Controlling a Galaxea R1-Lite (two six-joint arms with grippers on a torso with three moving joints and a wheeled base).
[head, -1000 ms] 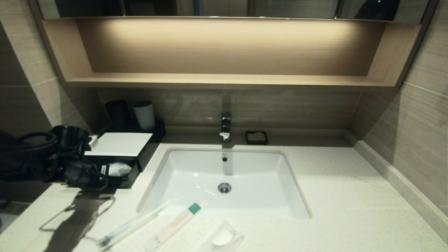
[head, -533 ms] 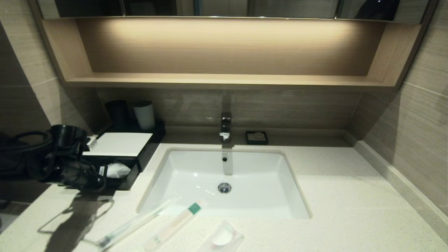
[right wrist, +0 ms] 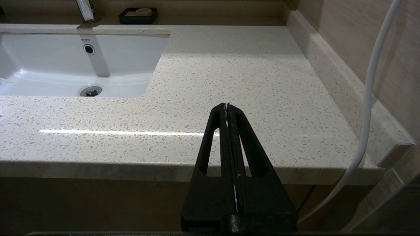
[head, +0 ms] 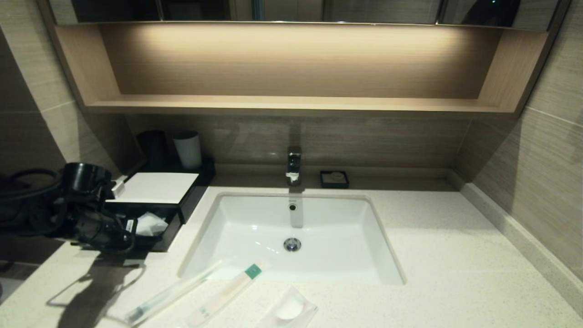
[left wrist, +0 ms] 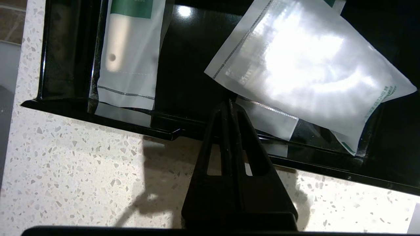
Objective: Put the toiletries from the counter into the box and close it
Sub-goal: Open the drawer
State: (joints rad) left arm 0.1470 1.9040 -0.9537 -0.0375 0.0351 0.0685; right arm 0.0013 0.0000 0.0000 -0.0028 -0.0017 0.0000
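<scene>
Three toiletries lie on the counter (head: 455,255) in front of the sink: a long clear sleeve with a dark end (head: 173,291), a whitish packet with a green end (head: 227,291), and a square sachet with a white disc (head: 289,310). At the back left stands the black box (head: 157,187) with its white top. Its drawer tray (left wrist: 98,113) is pulled out and holds white packets (left wrist: 305,65). My left gripper (head: 132,230) is shut and holds nothing, its tips (left wrist: 228,102) reaching over the drawer's front wall. My right gripper (right wrist: 227,105) is shut and empty, off the counter's front edge at the right.
A white sink basin (head: 337,228) with a faucet (head: 294,164) takes up the middle of the counter. A small black dish (head: 334,179) sits behind it. A black cup (head: 152,148) and a white cup (head: 187,149) stand behind the box. A raised ledge (head: 514,232) borders the right side.
My left gripper has drawn back a little to the left and toward the counter's front. The drawer tray stands slightly further out. The three toiletries have not moved.
</scene>
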